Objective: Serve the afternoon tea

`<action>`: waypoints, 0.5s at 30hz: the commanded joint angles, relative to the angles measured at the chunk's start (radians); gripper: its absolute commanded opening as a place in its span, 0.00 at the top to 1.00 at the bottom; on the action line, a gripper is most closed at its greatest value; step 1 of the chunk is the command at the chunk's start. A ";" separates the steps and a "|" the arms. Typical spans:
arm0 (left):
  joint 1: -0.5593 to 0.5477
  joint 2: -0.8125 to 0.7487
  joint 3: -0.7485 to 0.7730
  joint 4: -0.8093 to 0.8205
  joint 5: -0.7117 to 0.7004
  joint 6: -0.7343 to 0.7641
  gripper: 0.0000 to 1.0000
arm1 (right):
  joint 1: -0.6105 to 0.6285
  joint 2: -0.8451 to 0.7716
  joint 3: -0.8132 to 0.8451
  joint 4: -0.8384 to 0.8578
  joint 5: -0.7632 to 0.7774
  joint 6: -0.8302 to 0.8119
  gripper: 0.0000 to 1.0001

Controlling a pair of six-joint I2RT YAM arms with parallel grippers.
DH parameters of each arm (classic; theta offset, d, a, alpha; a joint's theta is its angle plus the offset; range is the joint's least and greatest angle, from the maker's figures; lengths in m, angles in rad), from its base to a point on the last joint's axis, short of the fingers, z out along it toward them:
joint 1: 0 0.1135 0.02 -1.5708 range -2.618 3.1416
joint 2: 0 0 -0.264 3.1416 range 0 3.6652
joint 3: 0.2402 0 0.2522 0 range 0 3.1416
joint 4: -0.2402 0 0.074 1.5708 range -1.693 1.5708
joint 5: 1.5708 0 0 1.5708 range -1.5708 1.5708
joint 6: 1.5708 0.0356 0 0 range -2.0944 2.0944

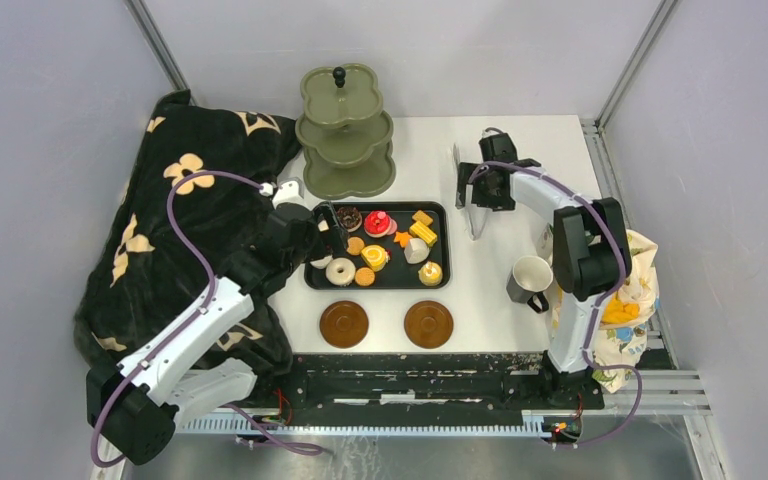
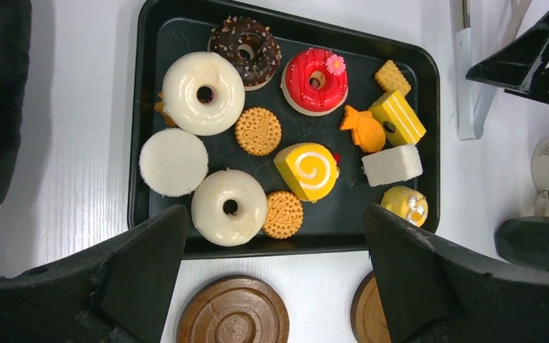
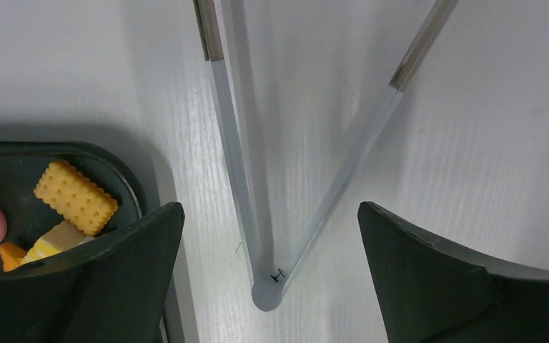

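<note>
We saw a black tray (image 1: pixel 397 277) near the middle of the white bench (image 1: pixel 430 150), with metal tongs (image 3: pixel 234 164) lying spread open just right of it. A black blanket (image 1: pixel 175 230) with gold flowers covered the bench's left side, and a flowered cloth (image 1: pixel 640 280) lay at its right edge.

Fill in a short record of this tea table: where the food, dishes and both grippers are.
Small toy pastries: all on the black rectangular tray
Olive-green three-tier stand: empty, behind tray
Two brown round saucers: bare, in front of tray
White mug: right of tray, on no saucer
Metal tongs: flat on table, below right gripper
Left gripper: open, above tray
Right gripper: open, holding nothing
</note>
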 commanded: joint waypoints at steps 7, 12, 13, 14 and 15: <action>0.002 0.002 0.023 0.061 0.029 0.051 0.01 | 0.012 0.111 0.117 0.032 0.114 0.018 0.01; 0.002 0.002 0.023 0.059 0.027 0.054 0.01 | 0.015 0.159 0.158 0.049 0.151 0.071 0.01; 0.003 0.002 0.022 0.059 0.026 0.054 0.01 | 0.016 0.171 0.172 0.040 0.166 0.085 0.01; 0.003 0.002 0.021 0.060 0.023 0.054 0.01 | 0.018 0.184 0.183 0.031 0.176 0.097 0.01; 0.003 0.002 0.019 0.060 0.020 0.052 0.01 | 0.018 0.194 0.190 0.028 0.184 0.108 0.00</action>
